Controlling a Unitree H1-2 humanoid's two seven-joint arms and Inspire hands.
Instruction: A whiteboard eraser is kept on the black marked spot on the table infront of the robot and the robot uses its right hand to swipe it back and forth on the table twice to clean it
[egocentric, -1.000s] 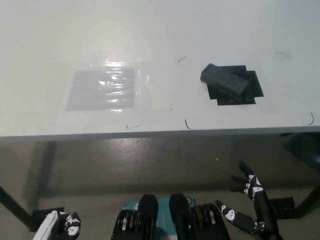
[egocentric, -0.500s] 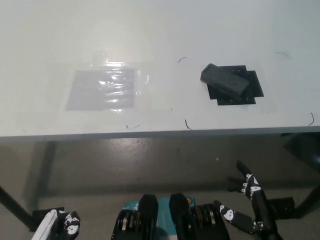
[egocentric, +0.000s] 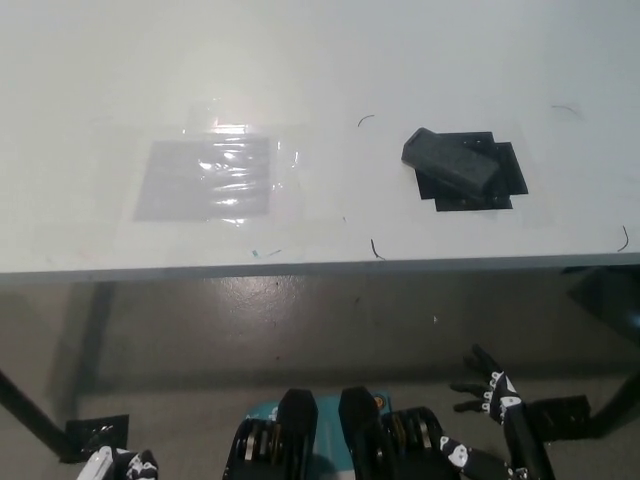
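While the white table (egocentric: 320, 60) fills the upper half of the head view, both robot hands sit low beneath its front edge, well apart from anything on it. On the table's left part lies a shiny grey taped patch (egocentric: 208, 178). To the right, the black marked spot (egocentric: 505, 172) carries the whiteboard eraser (egocentric: 452, 160), which lies tilted across it, its upper-left end overhanging the mark; neither has shifted from the earlier pictures. The black right hand (egocentric: 490, 400) hangs at the lower right with its fingers spread and nothing held; it has sunk lower in the picture over the last second. The white left hand (egocentric: 120, 465) has dropped too, so only a sliver shows at the bottom left edge, too little to tell how it is set.
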